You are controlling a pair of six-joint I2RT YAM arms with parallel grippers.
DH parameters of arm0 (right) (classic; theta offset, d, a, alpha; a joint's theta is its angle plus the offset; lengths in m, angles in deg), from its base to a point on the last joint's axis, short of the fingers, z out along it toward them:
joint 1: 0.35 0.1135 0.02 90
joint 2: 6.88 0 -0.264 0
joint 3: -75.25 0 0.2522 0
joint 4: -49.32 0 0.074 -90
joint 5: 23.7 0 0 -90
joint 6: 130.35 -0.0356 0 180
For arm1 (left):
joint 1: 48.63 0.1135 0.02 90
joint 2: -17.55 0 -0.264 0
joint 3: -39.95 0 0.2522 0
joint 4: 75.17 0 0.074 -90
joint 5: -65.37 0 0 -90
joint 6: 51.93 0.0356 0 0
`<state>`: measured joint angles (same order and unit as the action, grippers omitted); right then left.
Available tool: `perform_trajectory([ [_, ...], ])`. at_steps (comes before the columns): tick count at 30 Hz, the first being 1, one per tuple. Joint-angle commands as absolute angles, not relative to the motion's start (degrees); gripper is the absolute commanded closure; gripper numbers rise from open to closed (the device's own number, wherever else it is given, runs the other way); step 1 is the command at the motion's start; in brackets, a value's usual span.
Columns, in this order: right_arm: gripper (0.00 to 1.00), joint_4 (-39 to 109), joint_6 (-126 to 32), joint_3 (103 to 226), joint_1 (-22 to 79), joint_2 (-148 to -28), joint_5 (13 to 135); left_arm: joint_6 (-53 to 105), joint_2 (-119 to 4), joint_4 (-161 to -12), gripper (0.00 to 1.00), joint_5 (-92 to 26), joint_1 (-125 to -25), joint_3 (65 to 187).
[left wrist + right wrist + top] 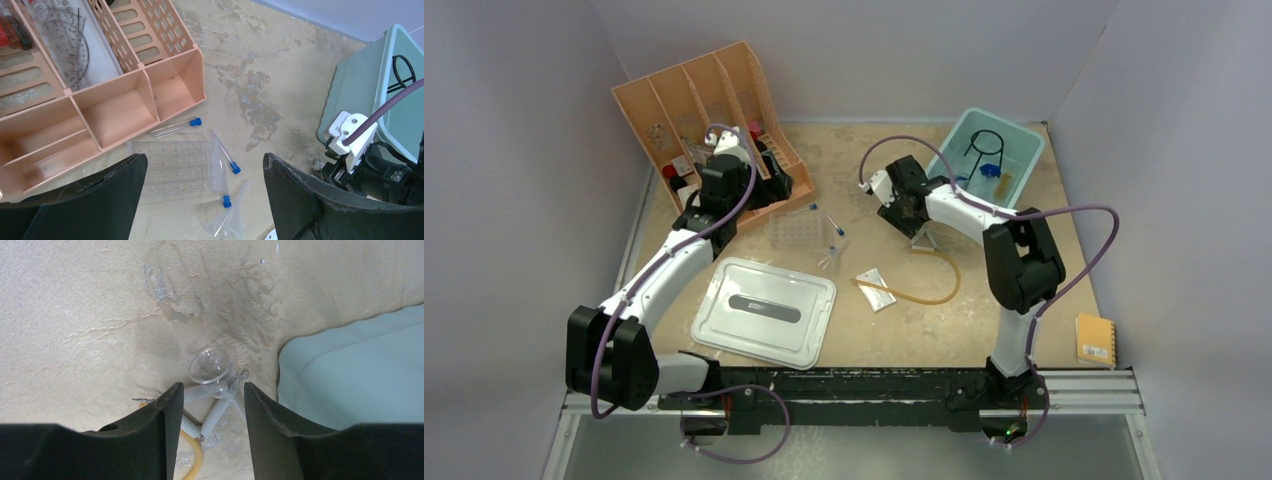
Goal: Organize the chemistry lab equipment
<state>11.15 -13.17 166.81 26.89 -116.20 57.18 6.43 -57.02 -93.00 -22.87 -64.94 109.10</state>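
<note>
Tan table [874,340] bears lid [764,310], tube rack [796,232], hose [934,297], bin [1024,140], organizer [654,110].

Left tool [204,161] raised, jaws spread wide. Right tool [212,390] low, pointing down, jaws partly apart.

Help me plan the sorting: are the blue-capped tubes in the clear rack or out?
Out. Three blue-capped tubes lie flat beside the clear tube rack, its wells empty.

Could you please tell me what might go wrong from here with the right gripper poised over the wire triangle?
1. A small clear funnel lies at the wire triangle, between the open fingers of the right gripper. Closing might knock or pinch the funnel instead.
2. The amber rubber hose runs close beside the triangle and could get caught too.
</note>
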Motion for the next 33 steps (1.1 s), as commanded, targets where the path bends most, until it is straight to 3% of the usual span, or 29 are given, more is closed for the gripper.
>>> perform_trajectory([
  [1, 0.49, 11.1, -9.0, 166.7, 26.6, -115.7, 57.1, 7.4, -55.8, -90.8, 0.14, -23.4, -65.2, 108.8],
  [7, 0.49, 11.6, -6.0, 167.9, 26.7, -118.4, 55.6, 7.4, -55.8, -90.7, 0.14, -23.4, -65.2, 108.8],
  [12, 0.58, 10.3, -4.7, 168.9, 26.6, -119.5, 59.4, 7.3, -55.7, -90.7, 0.14, -23.2, -65.2, 108.7],
  [24, 0.66, 9.9, -8.6, 174.9, 26.8, -121.7, 66.0, 7.3, -56.1, -90.7, 0.14, -22.8, -65.2, 109.1],
  [33, 0.63, 10.8, -18.0, 184.5, 26.9, -127.6, 68.8, 7.1, -56.1, -90.8, 0.14, -22.7, -65.2, 109.0],
])
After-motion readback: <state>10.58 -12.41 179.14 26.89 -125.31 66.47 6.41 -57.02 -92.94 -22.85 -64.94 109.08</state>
